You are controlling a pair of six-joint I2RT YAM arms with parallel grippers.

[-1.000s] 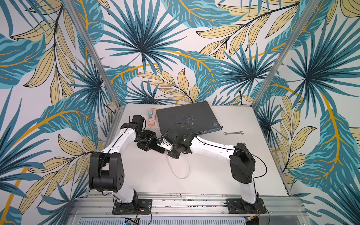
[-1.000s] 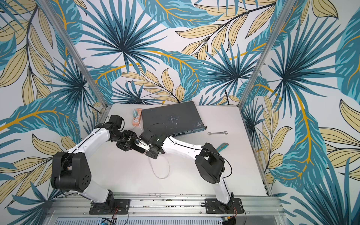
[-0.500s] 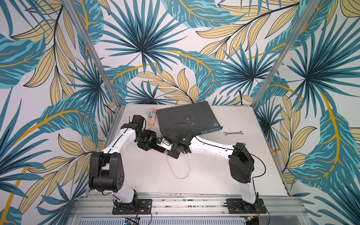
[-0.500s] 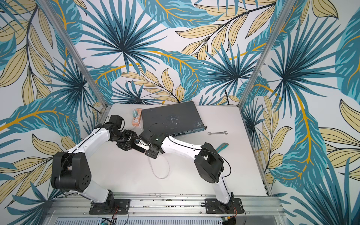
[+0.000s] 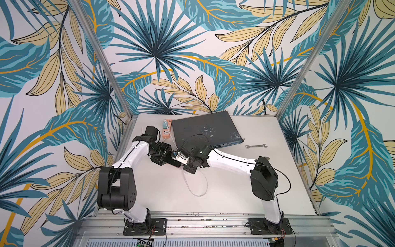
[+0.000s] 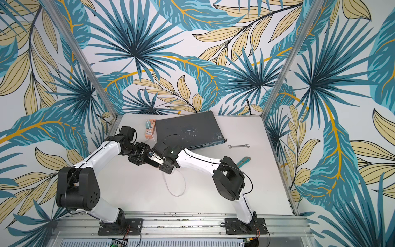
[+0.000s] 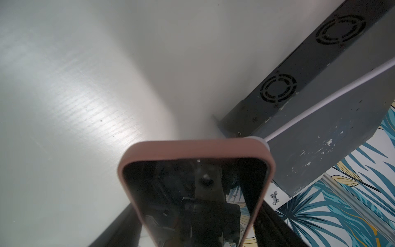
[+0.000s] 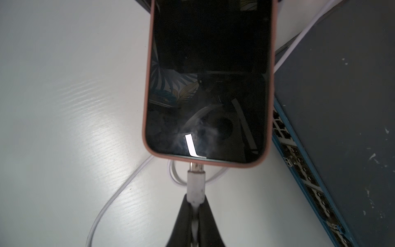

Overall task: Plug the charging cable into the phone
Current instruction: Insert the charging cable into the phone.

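The white table (image 5: 235, 192) takes up the whole floor of the booth. Lying flat at its 12 o'clock is the dark grey network switch (image 5: 203, 130), its row of ports facing the front.

The left gripper (image 5: 163, 155) reaches in from 9 o'clock. Its jaws stand wide and clamped on the sides of the phone (image 8: 209, 85), held screen up above the table, left of centre, just off the switch's near left corner.

The right gripper (image 8: 196, 205) comes from the 3 o'clock side, jaws pinched tight on the white connector (image 8: 195, 188) of the charging cable (image 8: 129, 178). The connector's metal tip sits at the middle of the phone's bottom edge; I cannot tell how deep it goes. Below, the cord falls into a loose loop on the table near the middle.

An orange power strip (image 5: 166, 130) lies at 11 o'clock, beside the switch. A wrench (image 5: 255, 146) lies at 2 o'clock. A teal utility knife (image 6: 244, 161) shows in a top view at 3 o'clock.
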